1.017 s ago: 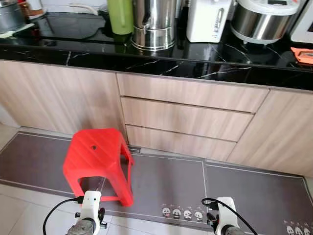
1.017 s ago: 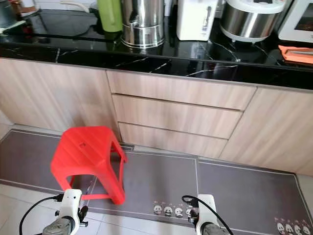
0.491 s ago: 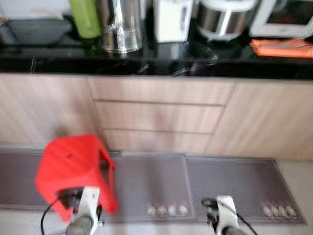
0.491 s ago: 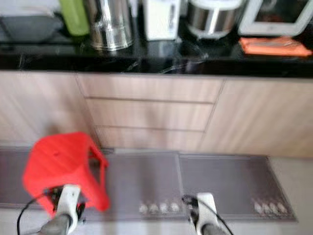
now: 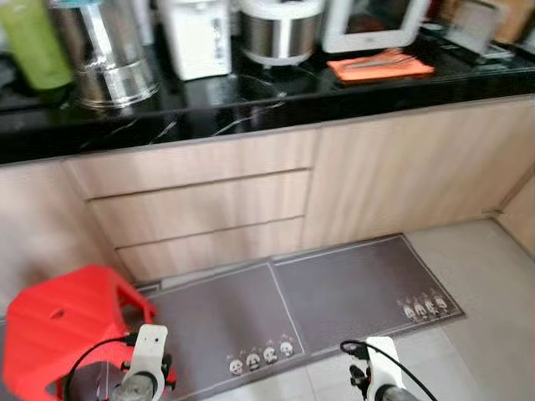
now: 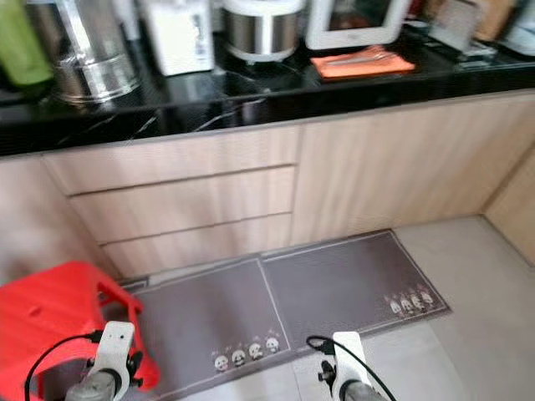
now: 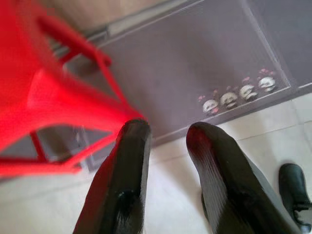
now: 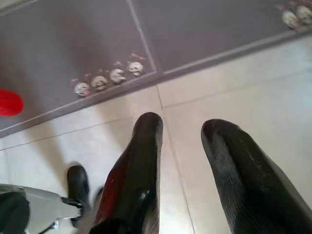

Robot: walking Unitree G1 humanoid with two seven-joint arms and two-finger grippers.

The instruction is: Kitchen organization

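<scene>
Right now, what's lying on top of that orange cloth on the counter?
On the orange cloth lie thin utensils, too small to identify. The black counter beneath the cloth is covered.

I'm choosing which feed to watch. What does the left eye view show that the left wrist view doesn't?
Left eye view alone: the black marble countertop with a steel urn, white kettle and orange cloth, above wooden drawers.
Left wrist view alone: the open left gripper and a black foot on pale tiles.
Both: the red plastic stool and grey panda-print mat.
</scene>
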